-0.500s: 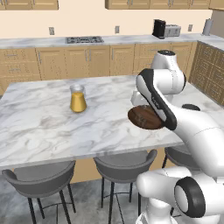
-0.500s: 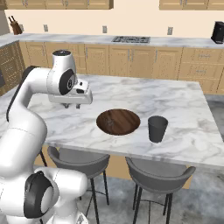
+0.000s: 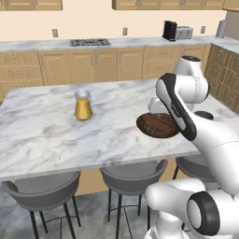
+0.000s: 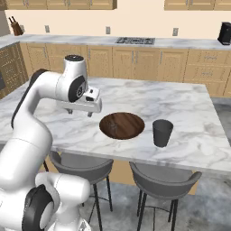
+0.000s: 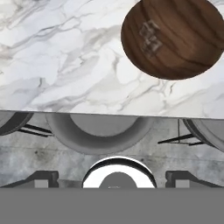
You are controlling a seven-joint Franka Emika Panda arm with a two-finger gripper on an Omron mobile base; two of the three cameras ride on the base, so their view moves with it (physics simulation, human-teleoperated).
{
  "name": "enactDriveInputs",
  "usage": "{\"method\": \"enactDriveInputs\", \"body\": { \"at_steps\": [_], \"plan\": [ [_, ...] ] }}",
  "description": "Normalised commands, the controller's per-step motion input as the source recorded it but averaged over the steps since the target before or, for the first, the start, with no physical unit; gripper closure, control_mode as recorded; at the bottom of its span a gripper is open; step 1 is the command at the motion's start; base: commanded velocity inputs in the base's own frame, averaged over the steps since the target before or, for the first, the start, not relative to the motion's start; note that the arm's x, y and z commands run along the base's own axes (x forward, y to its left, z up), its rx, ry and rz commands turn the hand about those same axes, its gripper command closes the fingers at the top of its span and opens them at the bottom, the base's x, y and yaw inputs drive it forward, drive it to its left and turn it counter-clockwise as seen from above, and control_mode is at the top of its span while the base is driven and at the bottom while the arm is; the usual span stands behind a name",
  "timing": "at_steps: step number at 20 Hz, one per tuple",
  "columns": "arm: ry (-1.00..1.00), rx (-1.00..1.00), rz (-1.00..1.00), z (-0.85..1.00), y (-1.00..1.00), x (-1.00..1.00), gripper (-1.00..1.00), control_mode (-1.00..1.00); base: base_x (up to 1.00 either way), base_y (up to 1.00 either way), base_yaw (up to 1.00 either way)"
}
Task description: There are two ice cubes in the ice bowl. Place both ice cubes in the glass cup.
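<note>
Two pale ice cubes [image 5: 150, 37] sit in the ice bowl [image 4: 122, 125] beside the glass cup [image 4: 162, 132]; gripper [image 4: 79, 112], jaw state unclear, has edged nearer, approach under way.

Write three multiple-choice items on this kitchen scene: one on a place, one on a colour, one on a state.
1. In the right base view, the glass cup stands where against the ice bowl?
A. to its right
B. inside it
C. to its left

2. The liquid in the clear glass is:
A. green
B. orange
C. blue

3. The gripper is:
A. carrying the cup
B. inside the bowl
C. above the marble island top, beside the bowl

Answers: A, cup right of bowl, apart; B, orange fill; C, it hangs left of the bowl, holding nothing.
</note>
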Motion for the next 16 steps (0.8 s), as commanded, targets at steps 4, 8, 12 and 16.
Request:
{"method": "enactDriveInputs", "body": {
  "at_steps": [4, 8, 12, 16],
  "plan": [
    [0.01, 0.06, -0.07, -0.12, -0.38, -0.24, -1.0, -1.0, 0.0, 0.0, 0.0],
    [0.03, 0.05, -0.1, -0.08, -0.29, -0.07, -1.0, -1.0, 0.0, 0.0, 0.0],
    [0.01, 0.0, -0.01, -0.03, -0.13, 0.07, -1.0, -1.0, 0.0, 0.0, 0.0],
    [0.01, 0.0, -0.03, 0.0, -0.19, 0.35, -1.0, -1.0, 0.0, 0.0, 0.0]
  ]
}}
